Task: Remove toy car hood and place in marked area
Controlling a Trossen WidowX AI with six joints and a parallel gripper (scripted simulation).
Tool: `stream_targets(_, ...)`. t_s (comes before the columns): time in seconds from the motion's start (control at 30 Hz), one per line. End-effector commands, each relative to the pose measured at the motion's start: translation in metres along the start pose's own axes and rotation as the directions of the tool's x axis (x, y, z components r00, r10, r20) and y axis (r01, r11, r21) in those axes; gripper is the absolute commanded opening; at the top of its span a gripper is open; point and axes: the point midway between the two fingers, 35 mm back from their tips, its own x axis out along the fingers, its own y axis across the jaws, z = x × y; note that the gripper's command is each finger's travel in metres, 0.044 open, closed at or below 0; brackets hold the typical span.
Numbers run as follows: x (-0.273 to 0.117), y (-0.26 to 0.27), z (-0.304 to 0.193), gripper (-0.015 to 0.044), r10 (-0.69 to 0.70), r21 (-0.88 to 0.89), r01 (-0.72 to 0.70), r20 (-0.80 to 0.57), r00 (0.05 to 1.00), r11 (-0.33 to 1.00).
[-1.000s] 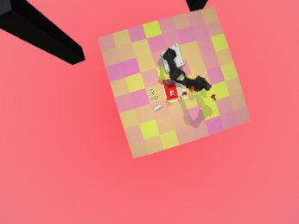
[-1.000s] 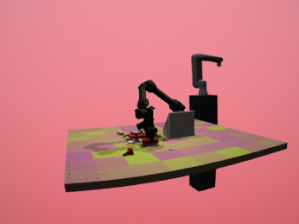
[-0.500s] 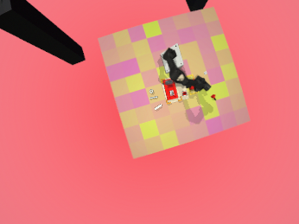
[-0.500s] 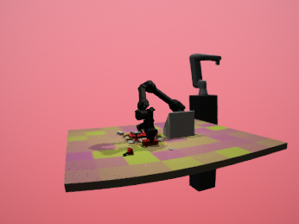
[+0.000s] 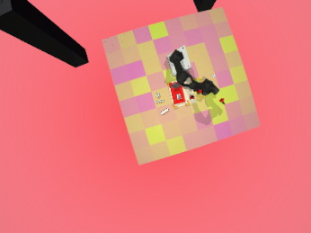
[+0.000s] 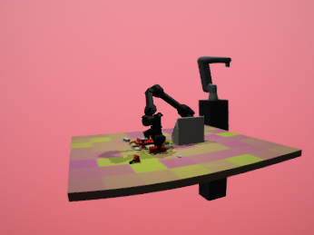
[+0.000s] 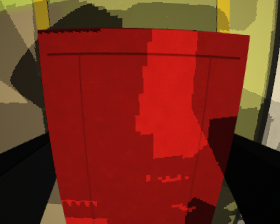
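The red hood (image 7: pixel 115 100) (image 6: pixel 157 150) fills much of the wrist view, with a black finger along each side. My gripper (image 7: pixel 140 141) (image 6: pixel 158 145) is shut on the hood and holds it low at the table; whether its underside touches the table cannot be told. Yellow strips of the marked area (image 7: pixel 42 15) show beyond the hood's far edge in the wrist view. The red toy car (image 5: pixel 178 92) (image 6: pixel 140 143) stands beside the gripper in the top and exterior views. In the top view the arm hides the fingertips and most of the hood.
A small red part (image 5: pixel 222 101) (image 6: pixel 135 159) lies on the table on the other side of the gripper from the car. A white piece (image 5: pixel 164 111) and a small round piece (image 5: pixel 157 95) lie beside the car. A grey block (image 6: pixel 190 130) stands by the arm's base.
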Motion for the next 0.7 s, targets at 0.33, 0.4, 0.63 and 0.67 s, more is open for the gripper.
stream_targets(0.33, -0.064, 0.002, 0.002, 0.0440, -0.001, 0.000, 0.001, -0.007, 1.000, 1.000)
stream_targets(0.4, -0.074, 0.002, 0.001, 0.0440, -0.003, 0.000, 0.003, -0.009, 1.000, 1.000)
stream_targets(0.63, -0.074, 0.002, 0.001, 0.0440, -0.003, 0.000, 0.003, -0.009, 1.000, 1.000)
stream_targets(0.67, -0.074, 0.002, 0.001, 0.0440, -0.003, 0.000, 0.003, -0.009, 1.000, 1.000)
